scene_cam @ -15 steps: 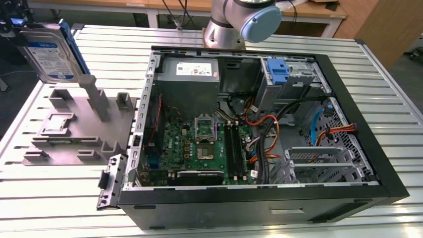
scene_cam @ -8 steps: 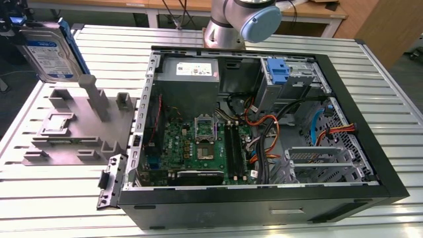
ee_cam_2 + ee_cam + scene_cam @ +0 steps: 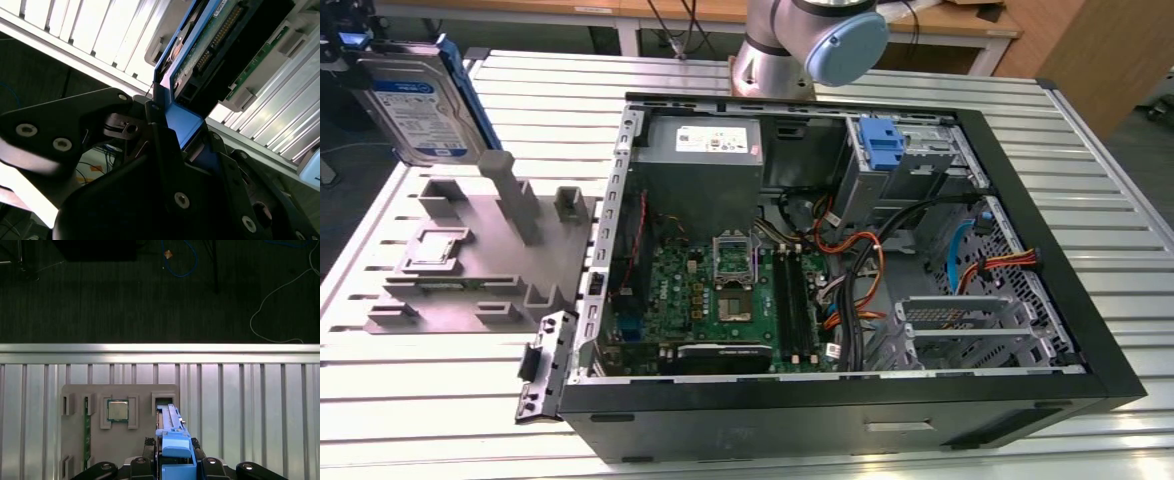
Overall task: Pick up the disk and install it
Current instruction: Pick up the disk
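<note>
**Disk gripped upright above the holder, not yet installed.**

Exterior view: the disk [image 3: 420,95] hangs on edge above the holder [image 3: 467,260], beside the open case [image 3: 827,400], apparently lifted clear of its slot. Its white-and-blue label faces the camera, the print too small to read. Second wrist view: the gripper [image 3: 185,130] has its fingers [image 3: 160,135] clamped on the disk's blue carrier, sparing the circuit board. First wrist view: the disk hangs directly over a holder slot.

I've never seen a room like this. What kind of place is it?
Most likely a robot lab or workshop for building computers. An open computer case with its motherboard showing lies on a slatted metal table, a robot arm rises beside it, and the gripper holds the disk.
</note>
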Controlling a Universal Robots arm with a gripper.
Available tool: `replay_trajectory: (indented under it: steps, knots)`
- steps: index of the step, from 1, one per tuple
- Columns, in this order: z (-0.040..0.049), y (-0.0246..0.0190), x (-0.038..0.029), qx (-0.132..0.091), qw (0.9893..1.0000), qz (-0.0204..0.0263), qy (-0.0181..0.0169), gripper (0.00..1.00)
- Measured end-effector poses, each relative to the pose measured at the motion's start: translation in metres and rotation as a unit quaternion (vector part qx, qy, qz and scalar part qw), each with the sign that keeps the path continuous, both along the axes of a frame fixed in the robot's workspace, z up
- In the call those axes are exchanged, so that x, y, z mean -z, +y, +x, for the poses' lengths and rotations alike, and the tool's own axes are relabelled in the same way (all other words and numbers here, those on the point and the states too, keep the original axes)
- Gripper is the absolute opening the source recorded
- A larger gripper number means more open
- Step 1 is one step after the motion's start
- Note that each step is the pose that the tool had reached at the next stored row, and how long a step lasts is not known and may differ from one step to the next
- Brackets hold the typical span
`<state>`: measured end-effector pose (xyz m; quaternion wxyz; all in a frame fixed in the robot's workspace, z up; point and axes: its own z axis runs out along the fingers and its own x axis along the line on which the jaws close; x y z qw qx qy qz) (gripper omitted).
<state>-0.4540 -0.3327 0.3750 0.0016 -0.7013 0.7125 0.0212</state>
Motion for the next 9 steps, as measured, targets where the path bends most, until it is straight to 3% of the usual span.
replay_trajectory:
  steps: [9]
  knots:
    - [0.0, 0.0, -0.0011, 0.0, 1.0, 0.0002, 0.0001, 0.37]
